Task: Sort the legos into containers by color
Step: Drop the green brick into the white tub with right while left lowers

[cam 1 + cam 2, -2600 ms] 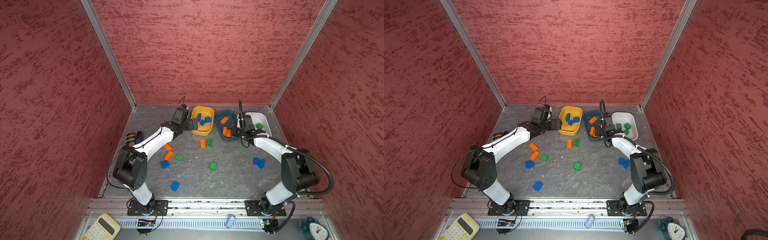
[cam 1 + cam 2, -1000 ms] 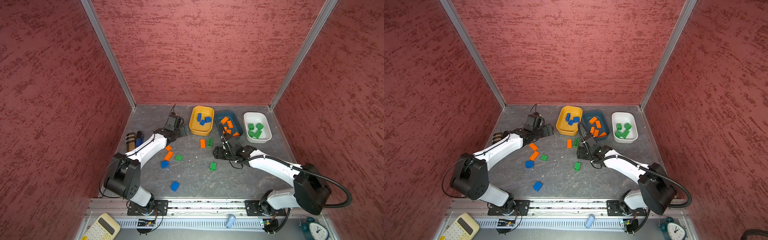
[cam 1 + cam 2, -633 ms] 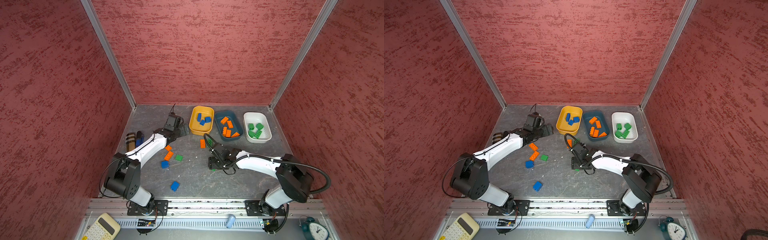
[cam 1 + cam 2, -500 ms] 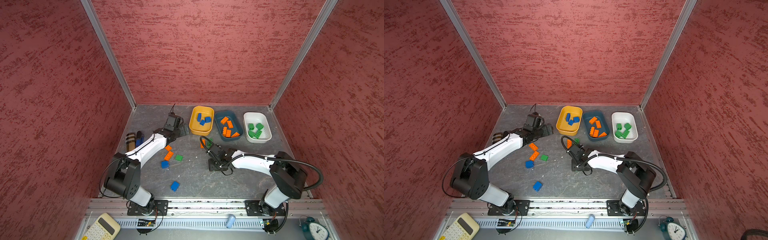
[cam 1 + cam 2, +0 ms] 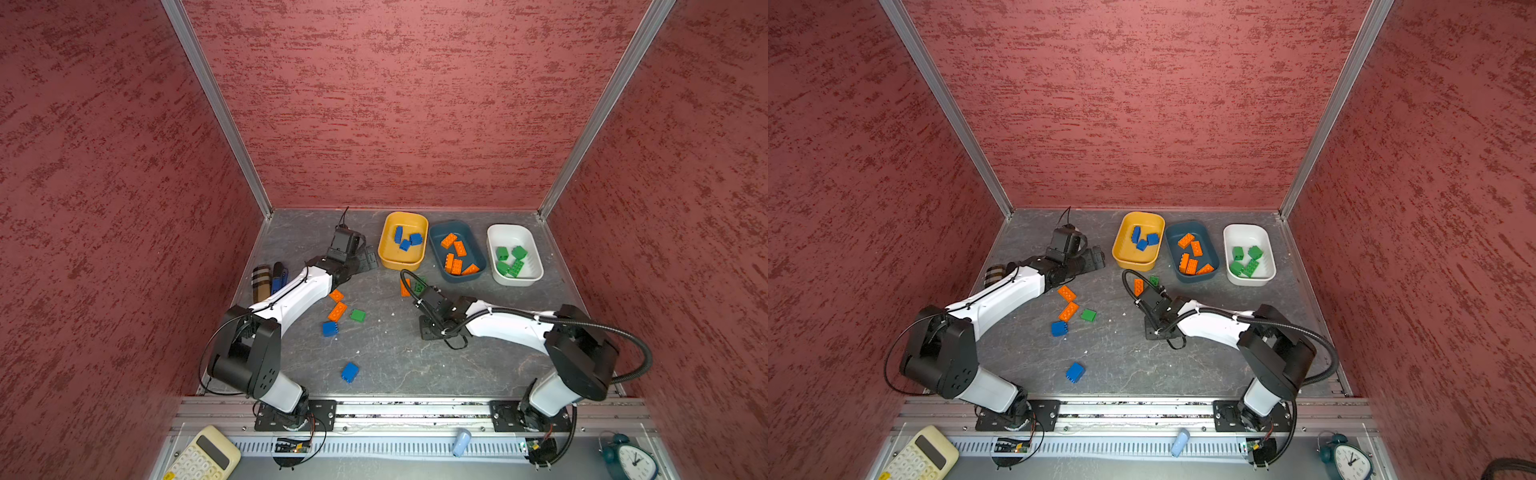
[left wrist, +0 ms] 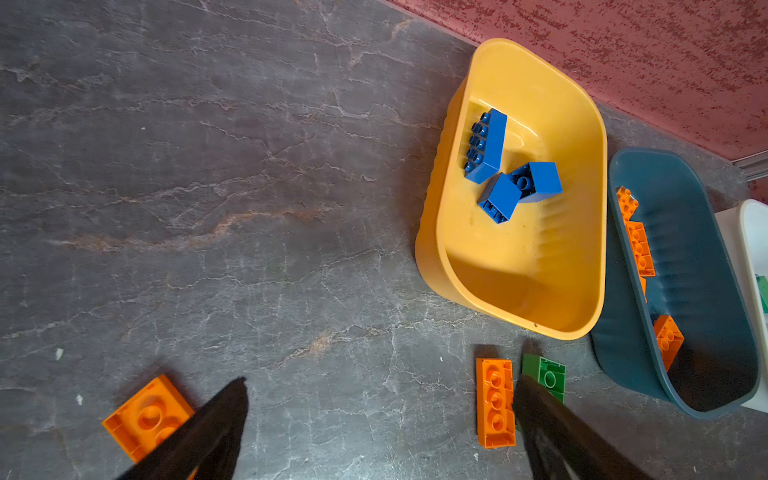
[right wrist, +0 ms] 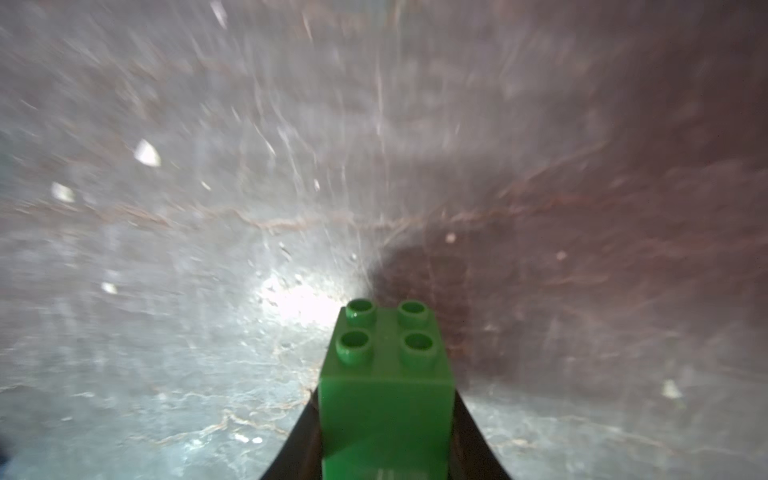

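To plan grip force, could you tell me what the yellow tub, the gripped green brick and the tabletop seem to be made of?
Yellow tub: moulded plastic, smooth, slightly glossy, with soft highlights.
Green brick: hard glossy plastic, crisp moulded studs.
Tabletop: matte grey, veined like slate; possibly a printed sheet.

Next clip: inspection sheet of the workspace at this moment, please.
Surface: dark grey stone-patterned table, few white specks.
Job's things: yellow tub holds blue bricks, teal tub orange bricks, white tub green bricks; loose bricks of all three colours lie on the table.
Clutter: striped item and dark pens at the left edge; calculator, alarm clock, pale cylinder by the front rail.
Grippers: left gripper open, empty; right gripper shut on a green brick.
Cables: black hose loops behind the right arm; thin cable loop at its wrist.
Surroundings: red textured walls, metal corner posts.
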